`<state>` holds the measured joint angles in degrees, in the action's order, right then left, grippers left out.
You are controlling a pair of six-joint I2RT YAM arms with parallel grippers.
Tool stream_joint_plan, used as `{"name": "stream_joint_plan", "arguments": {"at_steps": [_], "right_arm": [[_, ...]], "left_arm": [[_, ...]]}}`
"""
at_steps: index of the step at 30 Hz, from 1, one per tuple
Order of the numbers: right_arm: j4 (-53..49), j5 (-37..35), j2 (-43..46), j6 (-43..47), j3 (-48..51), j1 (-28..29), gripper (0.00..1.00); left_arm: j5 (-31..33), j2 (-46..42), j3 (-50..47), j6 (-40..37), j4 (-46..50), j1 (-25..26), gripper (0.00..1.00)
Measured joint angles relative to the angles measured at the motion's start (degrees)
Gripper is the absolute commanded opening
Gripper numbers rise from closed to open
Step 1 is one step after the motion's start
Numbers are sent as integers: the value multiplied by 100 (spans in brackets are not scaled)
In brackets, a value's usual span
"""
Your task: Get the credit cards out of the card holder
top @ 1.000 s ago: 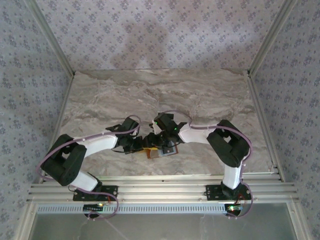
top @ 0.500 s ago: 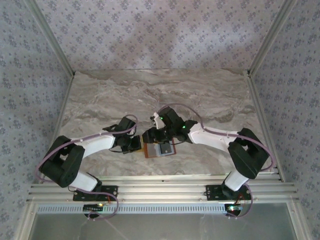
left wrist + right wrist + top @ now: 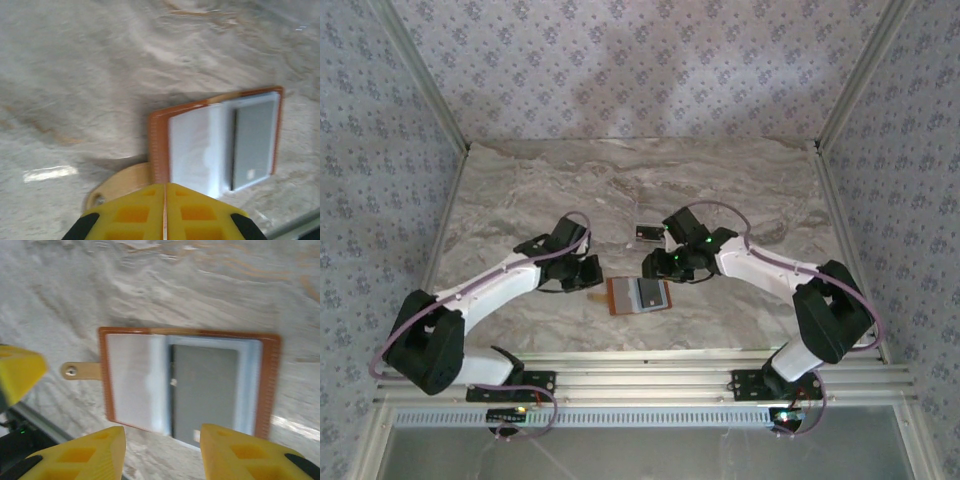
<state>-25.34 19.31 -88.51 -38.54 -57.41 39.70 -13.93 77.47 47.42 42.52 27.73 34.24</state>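
Observation:
The card holder (image 3: pixel 638 296) lies open and flat near the table's front edge, tan-brown with a strap tab (image 3: pixel 80 371). Its left panel holds a pale whitish card (image 3: pixel 132 385) and its right panel a dark grey card (image 3: pixel 205 390). A further small dark card (image 3: pixel 647 234) lies on the table behind the holder. My left gripper (image 3: pixel 592 272) is shut with nothing in it, its tips (image 3: pixel 165 197) just short of the holder (image 3: pixel 215 145) and its tab (image 3: pixel 120 182). My right gripper (image 3: pixel 655 265) hovers open above the holder's far edge, its fingers (image 3: pixel 162 445) holding nothing.
The marble-patterned table top (image 3: pixel 720 180) stretches behind both arms. An aluminium rail (image 3: pixel 640 360) runs along the front edge, close to the holder. Patterned walls enclose the left, right and back sides.
Both grippers have drawn back from the card holder, left one upwards, right one to the back right. The open holder and the small dark card are now uncovered.

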Motion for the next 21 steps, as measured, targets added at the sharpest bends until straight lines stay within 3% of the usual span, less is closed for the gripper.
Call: {"name": "stream_joint_plan", "arguments": {"at_steps": [7,13,21], "right_arm": [[-424,-354,-238,295,0,-92,44],[-332,-350,-542,396,0,-101,39],[-72,-232,-796,450,0,-122,26]], "left_arm": [[-155,717,428,238,-385,623,11],[-542,1290,354,728,-1327,748,11],[-820,1567,254,1016,-2070,756,7]]}}
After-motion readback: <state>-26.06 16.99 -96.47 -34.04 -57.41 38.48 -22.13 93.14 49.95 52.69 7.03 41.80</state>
